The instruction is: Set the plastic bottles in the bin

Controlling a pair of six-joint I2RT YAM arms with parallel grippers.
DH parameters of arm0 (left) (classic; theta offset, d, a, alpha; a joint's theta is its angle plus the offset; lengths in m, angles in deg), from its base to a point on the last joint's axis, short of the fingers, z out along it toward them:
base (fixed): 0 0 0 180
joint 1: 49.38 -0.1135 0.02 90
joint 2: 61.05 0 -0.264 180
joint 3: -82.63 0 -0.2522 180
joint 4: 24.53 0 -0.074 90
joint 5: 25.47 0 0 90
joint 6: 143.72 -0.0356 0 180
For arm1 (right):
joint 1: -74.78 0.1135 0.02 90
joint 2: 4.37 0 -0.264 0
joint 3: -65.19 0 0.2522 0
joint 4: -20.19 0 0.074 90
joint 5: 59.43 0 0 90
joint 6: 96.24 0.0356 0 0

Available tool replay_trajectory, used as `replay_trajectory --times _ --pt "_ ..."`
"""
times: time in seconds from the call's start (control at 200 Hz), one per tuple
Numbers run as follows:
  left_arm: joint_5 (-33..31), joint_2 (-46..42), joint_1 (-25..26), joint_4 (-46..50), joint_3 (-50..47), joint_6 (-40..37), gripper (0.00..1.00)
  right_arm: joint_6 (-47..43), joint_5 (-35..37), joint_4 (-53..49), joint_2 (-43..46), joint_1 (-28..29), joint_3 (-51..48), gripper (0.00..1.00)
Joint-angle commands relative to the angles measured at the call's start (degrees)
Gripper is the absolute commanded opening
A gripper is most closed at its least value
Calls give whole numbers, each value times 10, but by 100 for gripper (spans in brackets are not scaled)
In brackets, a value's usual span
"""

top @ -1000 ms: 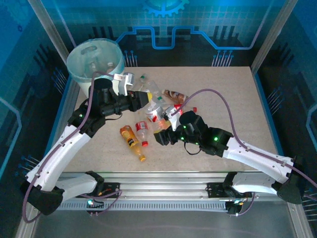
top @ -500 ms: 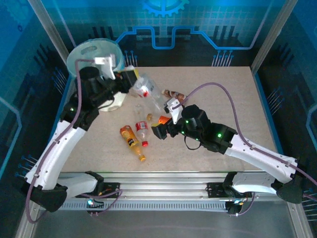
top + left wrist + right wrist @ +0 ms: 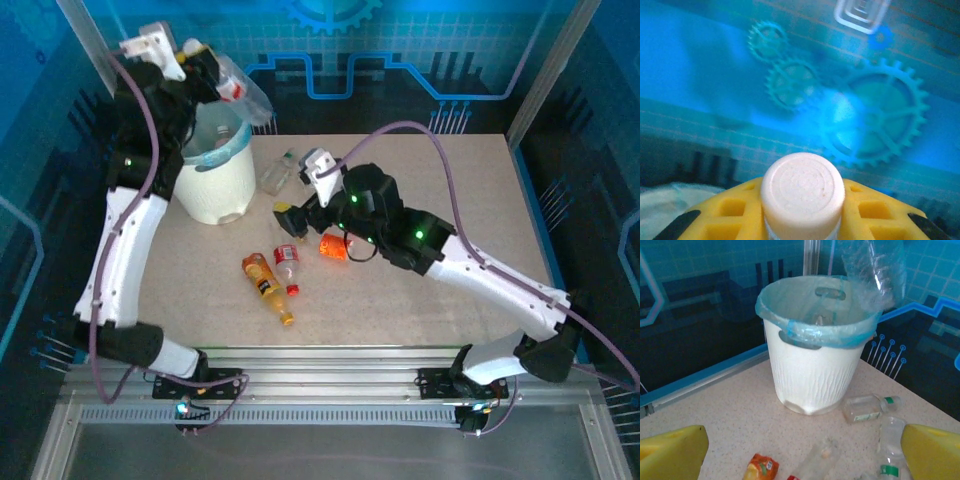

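The crumpled clear bottle [image 3: 243,97], thin plastic topped with a smooth round white cap [image 3: 802,187], is hanging above the rim of the bin [image 3: 215,185], a ribbed white bucket lined with a filmy pale-blue bag [image 3: 815,335]. The left arm is standing steeply raised, and the left gripper [image 3: 203,68] is pinching the bottle's neck narrowly. The right arm is held stretched high over the speckled table [image 3: 440,180]. The right gripper [image 3: 287,213] is gaping wide, its yellow fingers [image 3: 675,447] holding nothing, near loose bottles [image 3: 287,265] lying on their sides.

Scattered bottles [image 3: 287,263] beside upright white bin [image 3: 215,190]
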Motion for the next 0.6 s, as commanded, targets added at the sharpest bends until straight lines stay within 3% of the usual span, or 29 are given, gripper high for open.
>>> replay_trajectory --times 0.0,0.265,0.445,0.595 --pt "-71 48 -44 40 67 -46 0 3 -48 -33 -42 -31 61 100" --pt "-80 96 -124 23 45 -51 0 29 -150 -82 -123 -87 148 100" --pt "-50 90 -129 -68 -77 -110 0 66 -195 -68 -145 -117 150 100" --pt "-36 106 -129 -87 -141 -143 0 82 -212 -65 -153 -126 138 100"
